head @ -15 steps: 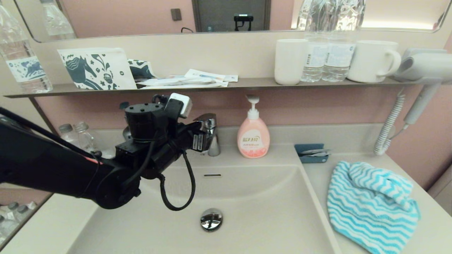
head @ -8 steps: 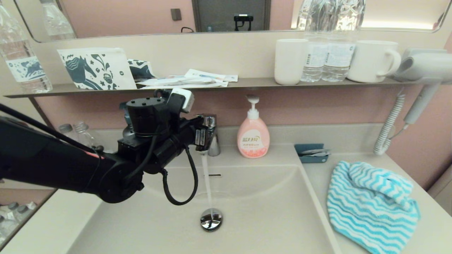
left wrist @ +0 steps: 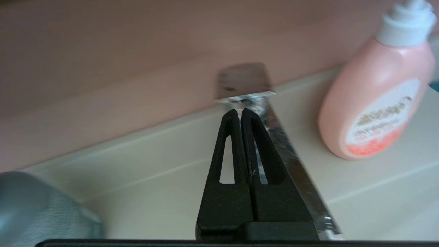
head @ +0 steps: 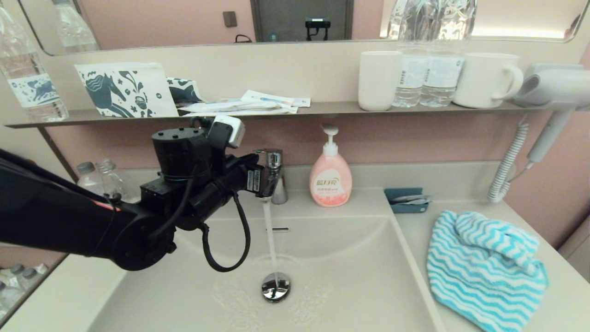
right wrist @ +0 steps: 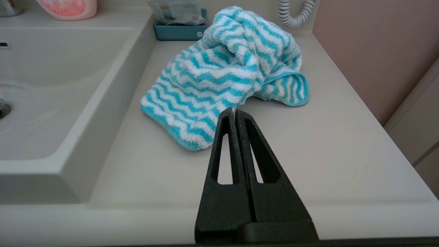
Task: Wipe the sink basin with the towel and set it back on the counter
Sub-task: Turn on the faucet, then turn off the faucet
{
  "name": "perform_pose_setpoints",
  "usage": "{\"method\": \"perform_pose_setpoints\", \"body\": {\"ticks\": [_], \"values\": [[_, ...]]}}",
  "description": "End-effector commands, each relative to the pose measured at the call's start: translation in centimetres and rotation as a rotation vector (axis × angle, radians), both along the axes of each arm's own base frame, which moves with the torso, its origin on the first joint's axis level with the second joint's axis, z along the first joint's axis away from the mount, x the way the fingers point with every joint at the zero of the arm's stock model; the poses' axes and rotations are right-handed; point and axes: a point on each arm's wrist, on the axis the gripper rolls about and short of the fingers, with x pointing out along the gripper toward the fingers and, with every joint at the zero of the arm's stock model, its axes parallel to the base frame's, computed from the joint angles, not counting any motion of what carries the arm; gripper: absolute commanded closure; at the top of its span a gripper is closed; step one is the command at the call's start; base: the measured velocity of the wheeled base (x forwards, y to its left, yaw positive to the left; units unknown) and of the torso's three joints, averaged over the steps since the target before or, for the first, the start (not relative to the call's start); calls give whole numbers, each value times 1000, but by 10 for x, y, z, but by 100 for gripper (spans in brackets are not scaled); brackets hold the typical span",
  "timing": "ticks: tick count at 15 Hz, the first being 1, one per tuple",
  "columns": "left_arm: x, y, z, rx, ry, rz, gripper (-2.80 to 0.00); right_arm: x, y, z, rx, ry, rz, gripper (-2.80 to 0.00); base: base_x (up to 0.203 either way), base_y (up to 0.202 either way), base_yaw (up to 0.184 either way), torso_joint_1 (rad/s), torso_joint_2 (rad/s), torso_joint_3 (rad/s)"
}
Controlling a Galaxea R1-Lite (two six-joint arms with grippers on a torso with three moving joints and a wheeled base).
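Turquoise-and-white zigzag towel [head: 484,267] crumpled in a loose heap on the counter [head: 567,304], at three o'clock of the sink basin [head: 359,276], well apart from both grippers. Bunched fold at the heap's twelve o'clock end, flatter spread toward six o'clock, one edge near the basin rim. In the right wrist view, same towel [right wrist: 226,75] just ahead of the right gripper [right wrist: 235,110], on the bare counter [right wrist: 308,154] beside the sink basin [right wrist: 51,68]; jaws pressed together, tips low over the counter and short of the cloth, not touching it.

Left gripper [head: 265,177] out over the basin's twelve o'clock edge, black arm reaching in from nine o'clock. Jaws pressed together there too, seen close in the left wrist view [left wrist: 239,111], tips up against the chrome lever of the faucet [left wrist: 241,80]. Faucet [head: 275,175] at twelve o'clock of the basin, thin stream of water [head: 269,240] falling straight onto the round chrome drain plug [head: 275,286], wet ripples spread around it.

Pink soap bottle [head: 330,180] upright just beside the faucet at its three o'clock. Small blue tray [head: 405,200] at ten o'clock of the towel, against the back ledge. Dark shelf [head: 322,109] above, carrying a horse-print pouch [head: 126,90] toward ten o'clock and white mugs [head: 488,79] with water bottles toward one o'clock. Hair dryer [head: 548,87] hung at two o'clock, coiled cord down to the counter.
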Motion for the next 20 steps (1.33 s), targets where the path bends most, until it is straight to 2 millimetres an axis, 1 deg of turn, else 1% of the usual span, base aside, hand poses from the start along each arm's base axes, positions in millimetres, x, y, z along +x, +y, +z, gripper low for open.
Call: {"method": "perform_pose_setpoints", "body": {"ticks": [1, 3, 7, 10, 15, 20], "values": [[-3, 3, 8, -8, -22, 6, 0, 0, 0, 0, -2, 1, 1, 0, 0, 0, 0, 0, 0, 0], [-3, 3, 11, -9, -22, 5, 0, 0, 0, 0, 0, 1, 1, 0, 0, 0, 0, 0, 0, 0], [2, 0, 24, -24, -53, 4, 0, 0, 0, 0, 0, 1, 1, 0, 0, 0, 0, 0, 0, 0], [5, -3, 26, -21, -47, 1, 0, 0, 0, 0, 0, 1, 1, 0, 0, 0, 0, 0, 0, 0], [21, -11, 24, -17, -49, 0, 0, 0, 0, 0, 0, 1, 1, 0, 0, 0, 0, 0, 0, 0], [26, -14, 19, -10, -38, -2, 0, 0, 0, 0, -1, 1, 1, 0, 0, 0, 0, 0, 0, 0]]}}
